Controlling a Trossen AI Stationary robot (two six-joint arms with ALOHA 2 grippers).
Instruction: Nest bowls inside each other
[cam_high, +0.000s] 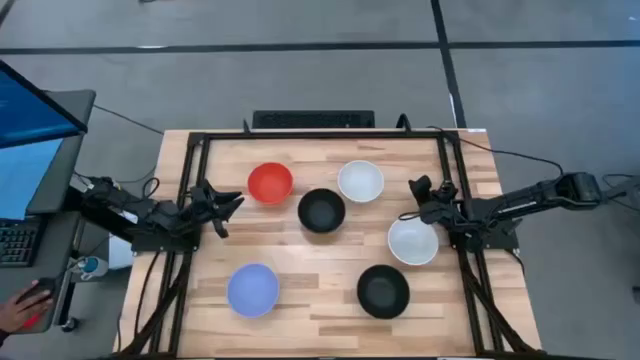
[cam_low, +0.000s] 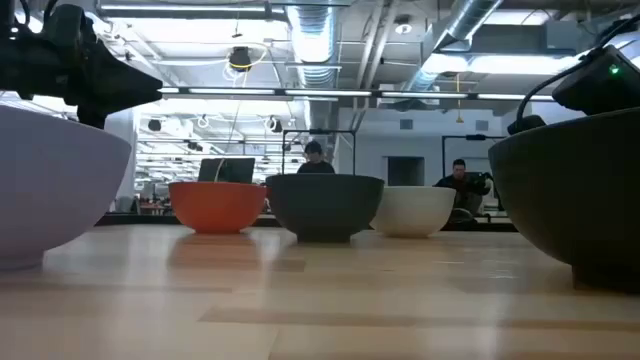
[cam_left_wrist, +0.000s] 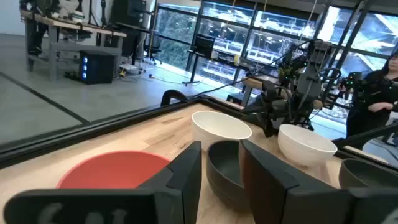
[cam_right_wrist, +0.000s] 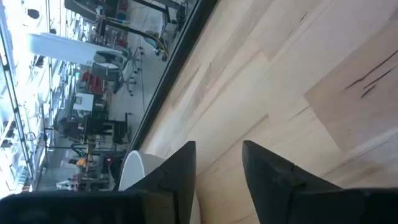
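Note:
Six bowls stand upright on their bases on the wooden table: a red bowl (cam_high: 270, 182), a black bowl (cam_high: 321, 211), a white bowl (cam_high: 360, 181), a second white bowl (cam_high: 413, 241), a second black bowl (cam_high: 383, 291) and a light blue bowl (cam_high: 252, 290). None sits inside another. My left gripper (cam_high: 228, 207) hovers open at the table's left side, just left of the red bowl (cam_left_wrist: 112, 169). My right gripper (cam_high: 414, 200) is open at the right side, between the two white bowls, and one white bowl (cam_right_wrist: 134, 171) shows past its fingers.
A black frame rail (cam_high: 190, 190) runs along the table's left, far and right sides. A keyboard (cam_high: 313, 119) lies beyond the far edge. A monitor and a person's hand (cam_high: 20, 310) on a mouse are off the table's left. There is bare wood between the bowls.

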